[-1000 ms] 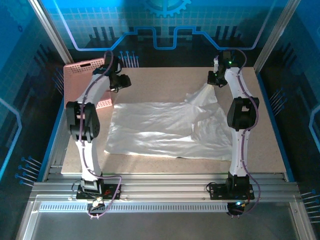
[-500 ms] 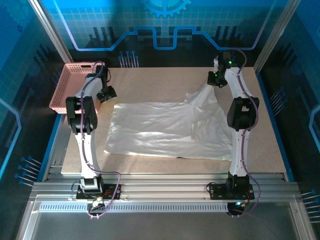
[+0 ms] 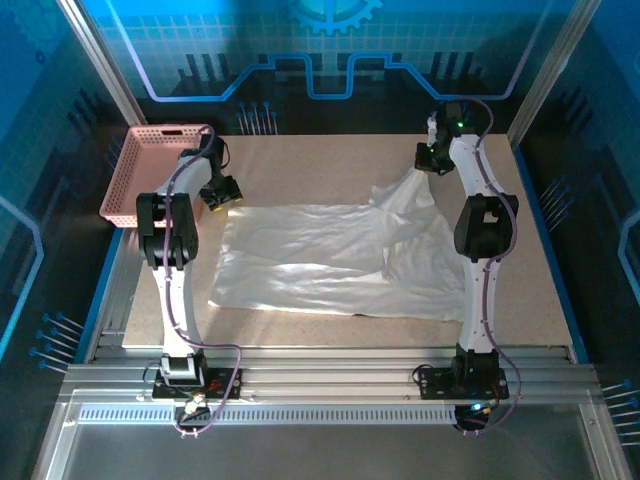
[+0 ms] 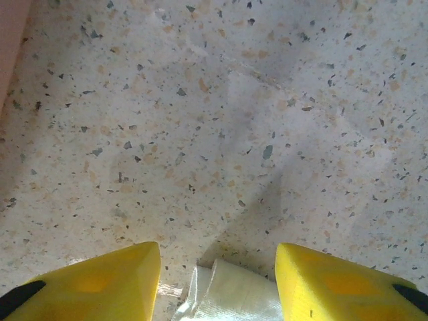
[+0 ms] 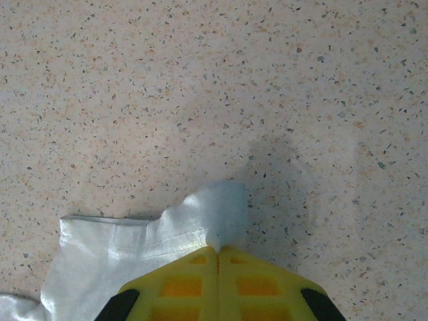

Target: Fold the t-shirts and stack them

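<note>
Reach far forward, right pincer (image 5: 218,249) tight on t-shirt (image 3: 330,255) corner.

You are looking at a white thin cloth t-shirt (image 3: 330,255) — its soft fabric is lying matt and creased, catching a faint sheen where the light is falling. In the right wrist view its edge is showing a fine knit and a stitched hem. The pale speckled stone-look tabletop (image 3: 330,170) is reading smooth and matt. The pink plastic lattice basket (image 3: 128,180) is looking dull. The left gripper (image 4: 217,267) is showing smooth yellow plastic fingers (image 4: 100,281) — the ribbed silver metal rails (image 3: 330,378) are gleaming softly.
</note>
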